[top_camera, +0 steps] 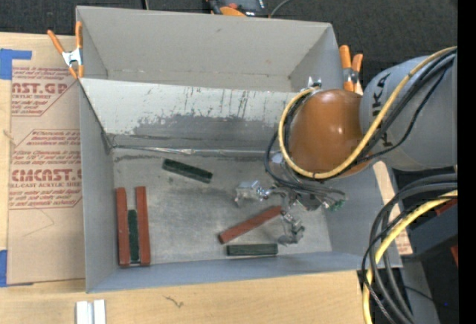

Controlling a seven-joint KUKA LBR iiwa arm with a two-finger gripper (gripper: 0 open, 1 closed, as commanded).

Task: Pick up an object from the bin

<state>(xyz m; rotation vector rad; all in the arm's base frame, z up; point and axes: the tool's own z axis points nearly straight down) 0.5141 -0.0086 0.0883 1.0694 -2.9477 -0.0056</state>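
The gripper (287,217) hung low at the right end of the red-brown bar (251,224), with a dark bar (251,249) just in front of it; whether its jaws were released or clenched could not be told. A sound grasp would probably straddle the red-brown bar's narrow width, clear of the dark bar.

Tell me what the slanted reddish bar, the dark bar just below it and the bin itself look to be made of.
Slanted reddish bar: matte brick-red, flat and straight-edged; probably plastic or painted wood, the look leaves it open. Dark bar: dull blackish-green, same stick shape, likely the same stuff. Bin: grey sheet metal, its sloped back wall scuffed with pale scratch streaks.
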